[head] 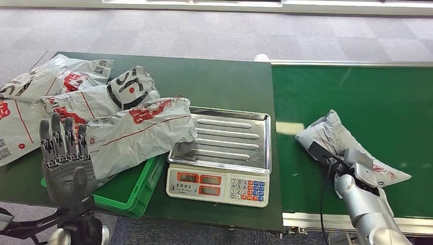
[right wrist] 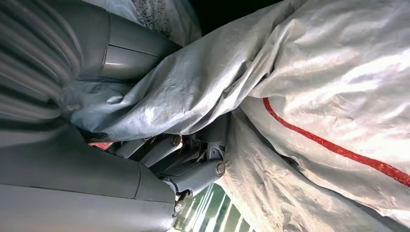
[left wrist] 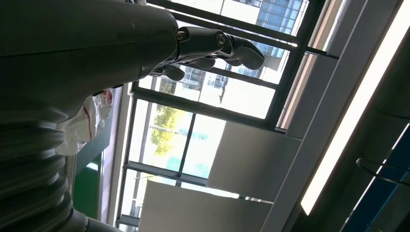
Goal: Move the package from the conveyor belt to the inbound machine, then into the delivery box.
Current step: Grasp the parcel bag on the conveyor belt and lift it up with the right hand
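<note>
Head view: belt (head: 357,92) fills the right, scale (head: 219,153) centre; right hand (head: 357,171) clutches the package (head: 332,135) at lower right. Left hand (head: 64,158) spread, empty. Slick film may slip out when lifted.

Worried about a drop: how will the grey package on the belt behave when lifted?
The package looks like a soft, creased plastic mailer, so it will probably sag. Its glossy film may slip. The right hand bunches it between thumb and fingers, which should help.
</note>
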Controlling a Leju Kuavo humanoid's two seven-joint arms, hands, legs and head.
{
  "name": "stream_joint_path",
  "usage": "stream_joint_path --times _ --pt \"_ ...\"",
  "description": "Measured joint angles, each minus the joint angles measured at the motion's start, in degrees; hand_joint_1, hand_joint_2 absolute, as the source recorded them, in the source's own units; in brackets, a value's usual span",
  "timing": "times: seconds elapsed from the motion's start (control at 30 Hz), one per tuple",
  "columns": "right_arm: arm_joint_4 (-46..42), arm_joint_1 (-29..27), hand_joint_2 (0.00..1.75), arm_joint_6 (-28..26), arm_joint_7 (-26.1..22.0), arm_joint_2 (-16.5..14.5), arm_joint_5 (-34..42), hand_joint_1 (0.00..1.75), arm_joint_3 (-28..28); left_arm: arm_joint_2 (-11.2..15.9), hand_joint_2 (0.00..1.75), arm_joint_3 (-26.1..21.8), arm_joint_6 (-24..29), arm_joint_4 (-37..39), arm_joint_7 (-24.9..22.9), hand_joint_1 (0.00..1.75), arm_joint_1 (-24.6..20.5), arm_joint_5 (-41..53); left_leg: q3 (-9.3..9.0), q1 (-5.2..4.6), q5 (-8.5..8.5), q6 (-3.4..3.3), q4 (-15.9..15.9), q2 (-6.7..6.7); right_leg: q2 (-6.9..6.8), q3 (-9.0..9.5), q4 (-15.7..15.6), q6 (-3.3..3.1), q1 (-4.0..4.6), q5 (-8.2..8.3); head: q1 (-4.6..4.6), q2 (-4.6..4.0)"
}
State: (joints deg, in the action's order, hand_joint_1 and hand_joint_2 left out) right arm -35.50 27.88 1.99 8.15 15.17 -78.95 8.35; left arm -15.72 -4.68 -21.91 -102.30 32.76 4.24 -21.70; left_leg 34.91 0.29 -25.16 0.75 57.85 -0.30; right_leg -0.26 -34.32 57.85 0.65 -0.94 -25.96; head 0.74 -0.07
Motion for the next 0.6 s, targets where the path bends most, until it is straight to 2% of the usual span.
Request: stream_joint_path --times 0.43,0.5,0.6 --pt "-4.40 -0.45 1.75 -1.15 2.87 -0.35 -2.57 1.75 0.04 0.00 1.75 -0.02 1.58 -0.87 -0.56 0.00 0.11 -0.58 0.05 -0.02 0.00 0.00 0.00 -0.03 -0.04 -0.02 0.00 0.02 -0.02 -0.01 0.00 0.00" --pt "-5.92 -0.59 1.75 -2.79 5.29 -0.43 -4.55 1.75 0.04 -0.01 1.75 -0.02 2.10 -1.15 -0.58 0.00 0.15 -0.75 0.08 -0.02 0.00 0.00 0.00 -0.05 -0.06 -0.04 0.00 0.02 -0.02 -0.01 0.00 0.00" --pt "-11.11 -0.70 1.75 -9.00 8.09 -1.95 -7.98 1.75 -0.44 0.00 1.75 -0.02 2.72 -1.72 -1.07 0.00 0.22 -1.26 0.62 -0.04 0.02 0.01 -0.06 -0.12 -0.14 -0.04 0.09 0.02 0.01 -0.02 -0.03 0.00"
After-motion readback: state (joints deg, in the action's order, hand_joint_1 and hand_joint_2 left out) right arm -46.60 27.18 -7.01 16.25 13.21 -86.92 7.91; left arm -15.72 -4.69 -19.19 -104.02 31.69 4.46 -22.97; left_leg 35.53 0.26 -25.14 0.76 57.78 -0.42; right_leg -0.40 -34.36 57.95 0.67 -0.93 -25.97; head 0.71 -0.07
